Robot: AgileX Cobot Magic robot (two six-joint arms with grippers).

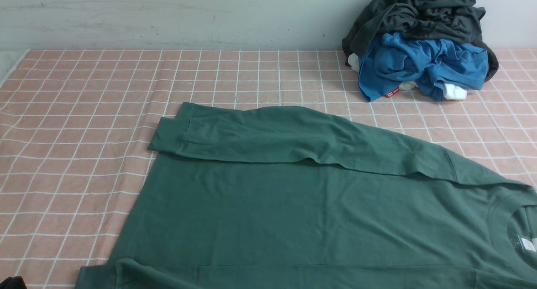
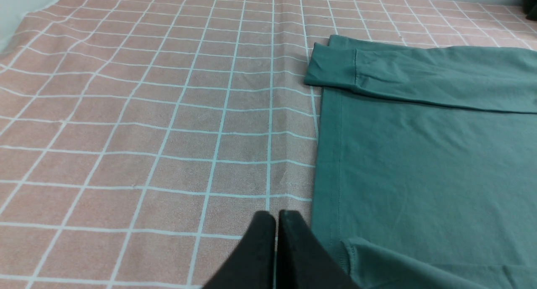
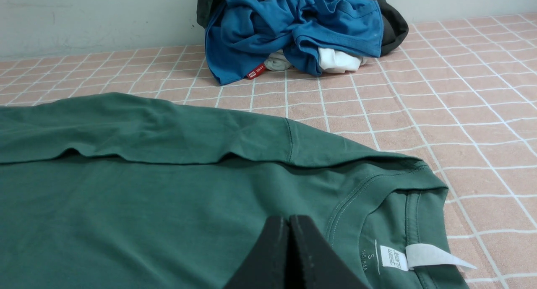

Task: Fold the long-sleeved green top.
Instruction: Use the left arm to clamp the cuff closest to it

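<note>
The green long-sleeved top lies flat on the checked cloth, hem to the left and crew neck with its white label at the right. Its far sleeve is folded across the body, ribbed cuff at the left. A second cuff lies at the near hem corner. In the left wrist view my left gripper hovers shut over bare cloth just beside the hem edge, holding nothing. In the right wrist view my right gripper is shut and empty above the chest, near the collar.
A pile of clothes sits at the back right against the wall: a dark grey-black garment on top of a bright blue one, with white fabric beneath. The pink checked cloth covers the table to the left.
</note>
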